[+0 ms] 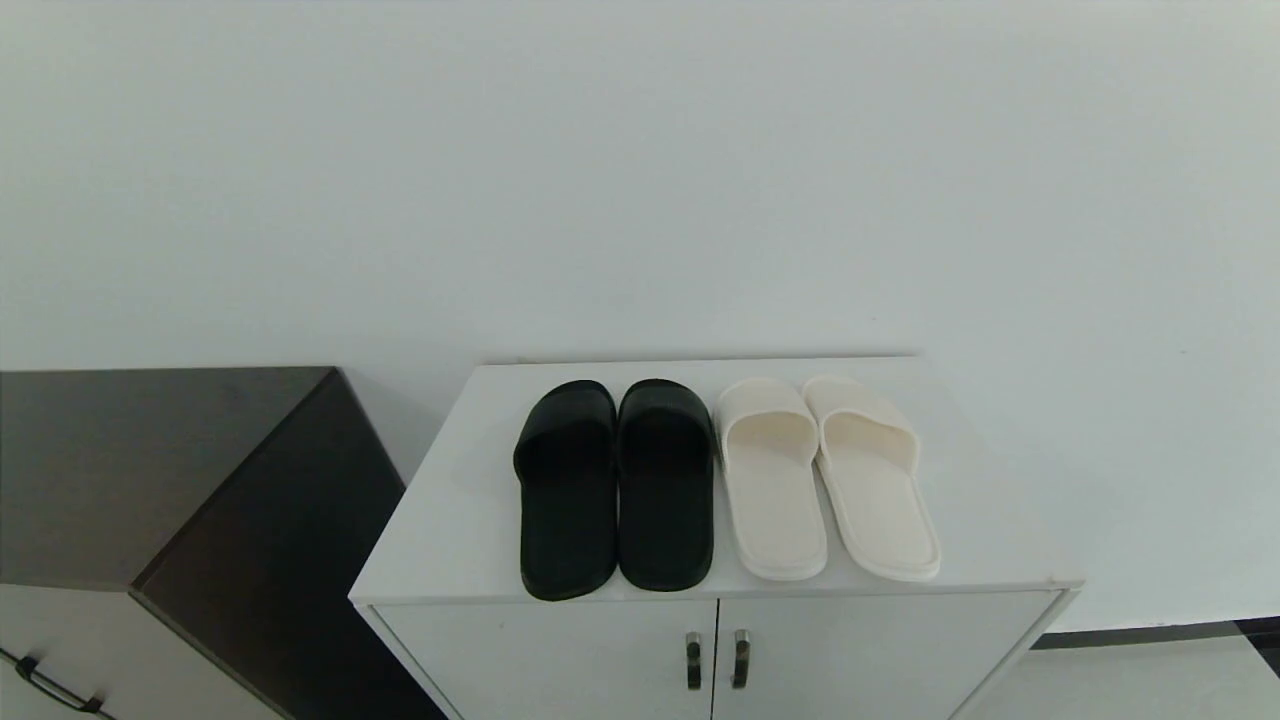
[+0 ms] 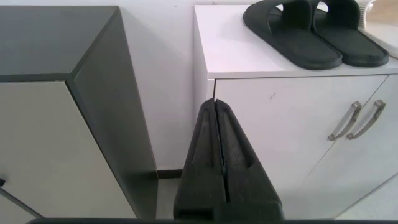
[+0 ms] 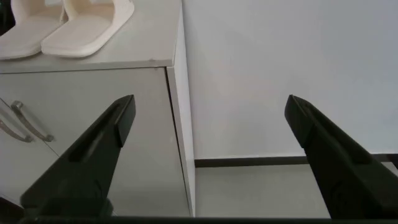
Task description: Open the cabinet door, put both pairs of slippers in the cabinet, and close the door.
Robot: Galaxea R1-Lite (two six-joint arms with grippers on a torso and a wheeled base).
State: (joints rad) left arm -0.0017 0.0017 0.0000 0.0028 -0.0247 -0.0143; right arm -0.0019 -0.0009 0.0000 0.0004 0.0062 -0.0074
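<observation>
The left pincer [image 2: 215,104] is pressed fully shut and empty, low before the left front corner of the white cabinet [image 1: 540,660]. The right pincer [image 3: 210,106] gapes wide and empty off the cabinet's right side, above bare floor [image 3: 261,186]. The black slippers [image 1: 615,485] and cream slippers [image 1: 828,478] lie side by side on the cabinet's top, heels at its front edge. Its doors are closed. A dark cabinet [image 1: 200,480] crowds its left.

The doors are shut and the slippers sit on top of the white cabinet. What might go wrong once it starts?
The black slippers lie with their heels at the front edge of the cabinet top; tugging a door might shake them off. The two handles stand close together, so a grab may catch both or slip.
</observation>
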